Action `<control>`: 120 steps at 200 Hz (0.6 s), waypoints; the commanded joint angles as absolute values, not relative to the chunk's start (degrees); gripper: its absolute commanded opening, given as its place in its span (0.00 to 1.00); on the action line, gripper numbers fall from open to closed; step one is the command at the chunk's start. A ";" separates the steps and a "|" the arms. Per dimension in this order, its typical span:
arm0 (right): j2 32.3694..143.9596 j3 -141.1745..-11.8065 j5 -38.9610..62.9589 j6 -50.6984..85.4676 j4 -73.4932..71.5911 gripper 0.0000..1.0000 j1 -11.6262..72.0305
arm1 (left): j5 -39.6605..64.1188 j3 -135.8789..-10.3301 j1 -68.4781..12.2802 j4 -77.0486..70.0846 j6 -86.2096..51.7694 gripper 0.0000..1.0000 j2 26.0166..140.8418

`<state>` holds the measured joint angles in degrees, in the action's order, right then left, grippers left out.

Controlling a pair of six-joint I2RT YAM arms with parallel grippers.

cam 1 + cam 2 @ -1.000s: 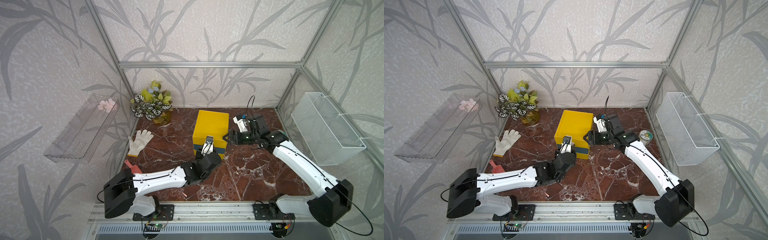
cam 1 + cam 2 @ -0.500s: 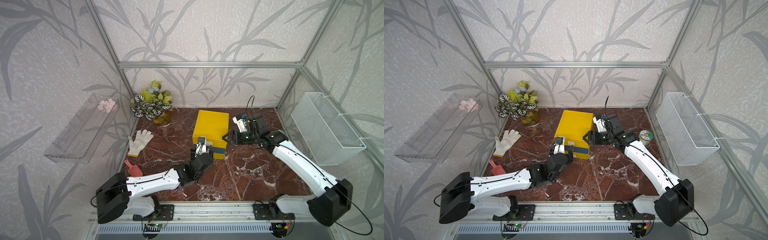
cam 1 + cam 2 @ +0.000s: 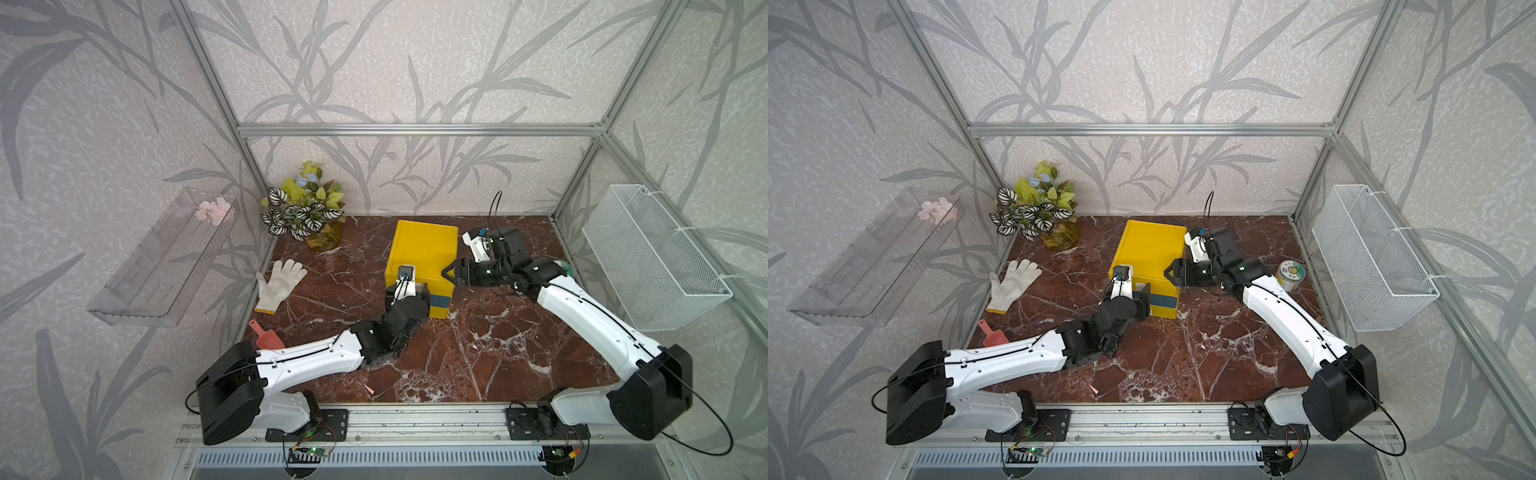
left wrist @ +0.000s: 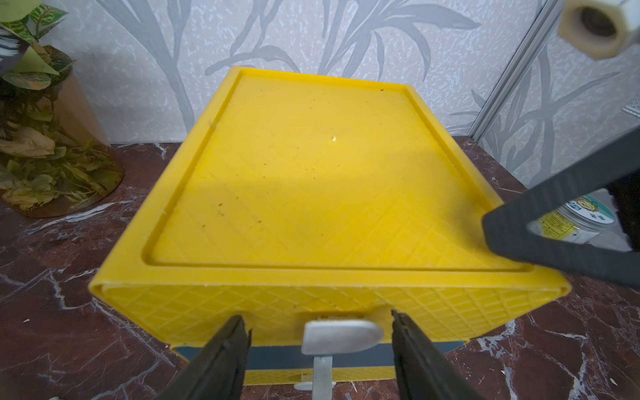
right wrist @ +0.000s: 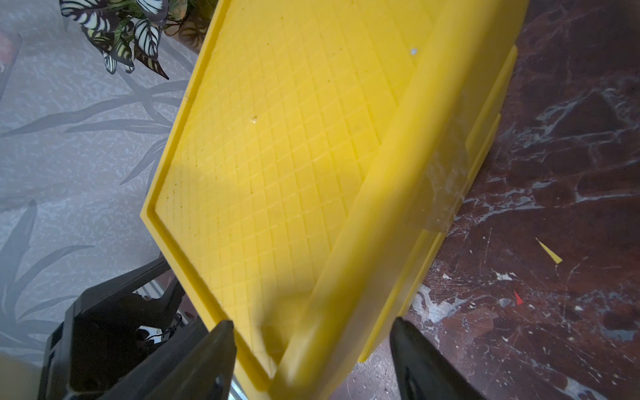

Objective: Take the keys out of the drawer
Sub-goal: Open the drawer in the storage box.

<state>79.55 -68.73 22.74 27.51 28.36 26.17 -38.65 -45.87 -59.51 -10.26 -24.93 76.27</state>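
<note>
Left claw gapes around drawer handle at six o'clock, right claw open astride box corner; next: pinch, pull out.

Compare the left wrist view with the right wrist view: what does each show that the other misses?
Left wrist only: the front of the yellow drawer box with its white handle, flanked by the open left gripper, plus a labelled jar. Right wrist only: the box's side with a clear tape patch, a yellow scrap, and the open right gripper either side of the box's upper edge. Both: the box's quilted top, the plant, the marble table. Keys in neither.
</note>
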 commanded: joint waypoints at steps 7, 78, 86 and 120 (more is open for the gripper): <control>80.95 -70.72 21.98 28.84 26.11 0.74 25.86 | -37.75 -47.48 -59.26 -10.19 -23.03 0.67 77.65; 80.07 -70.27 22.11 28.21 25.89 0.74 25.92 | -40.09 -48.82 -59.33 -8.46 -24.30 0.60 80.56; 79.98 -70.15 22.21 28.27 25.82 0.74 25.93 | -40.52 -49.07 -59.28 -8.23 -24.23 0.59 80.89; 79.38 -69.66 22.29 28.13 25.80 0.74 25.93 | -41.98 -49.46 -59.33 -8.85 -23.32 0.54 81.20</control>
<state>80.97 -69.04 22.52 28.10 26.98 26.17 -39.79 -47.55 -59.55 -8.38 -24.03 80.79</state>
